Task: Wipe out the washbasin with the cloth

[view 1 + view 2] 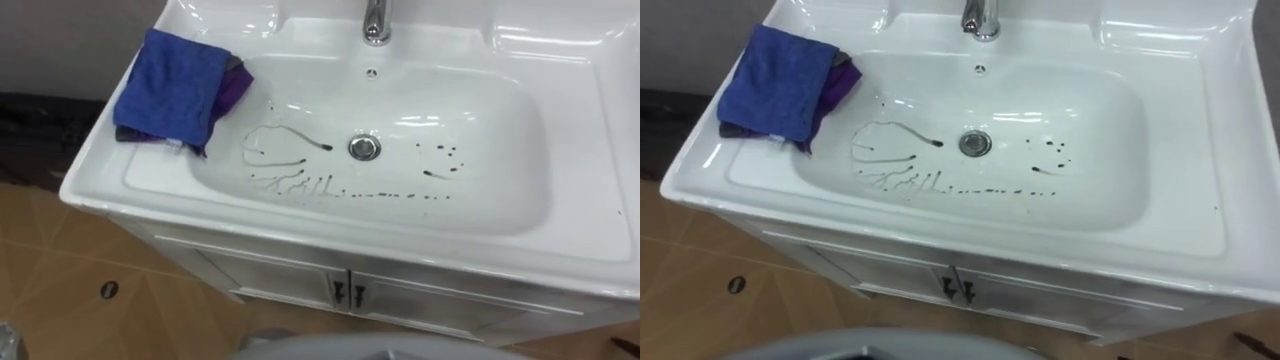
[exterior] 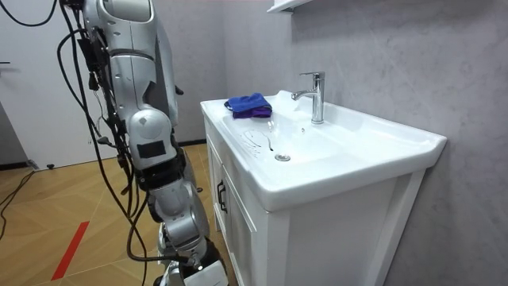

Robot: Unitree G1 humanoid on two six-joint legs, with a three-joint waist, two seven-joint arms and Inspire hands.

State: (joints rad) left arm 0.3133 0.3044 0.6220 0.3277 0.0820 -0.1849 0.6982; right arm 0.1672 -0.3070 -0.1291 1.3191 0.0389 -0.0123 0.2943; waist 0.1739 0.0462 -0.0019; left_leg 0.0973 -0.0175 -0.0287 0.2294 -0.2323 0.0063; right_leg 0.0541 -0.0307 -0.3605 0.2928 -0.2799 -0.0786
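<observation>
By a grey wall, blue cloth lies on the streaked basin; robot hand state untellable.

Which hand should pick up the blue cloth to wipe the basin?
Left, probably: the blue cloth lies on the left rim of the basin, the robot's left side, close to the dark marks.

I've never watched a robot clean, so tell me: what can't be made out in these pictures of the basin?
Faucet: spout and top cut off by the upper edge, eye views.
Purple cloth: mostly hidden under the blue cloth, all views.
Dark marks in the basin: too small in the room view; what they are is unclear.
Cabinet doors: largely hidden beneath the basin's rim, eye views.
</observation>
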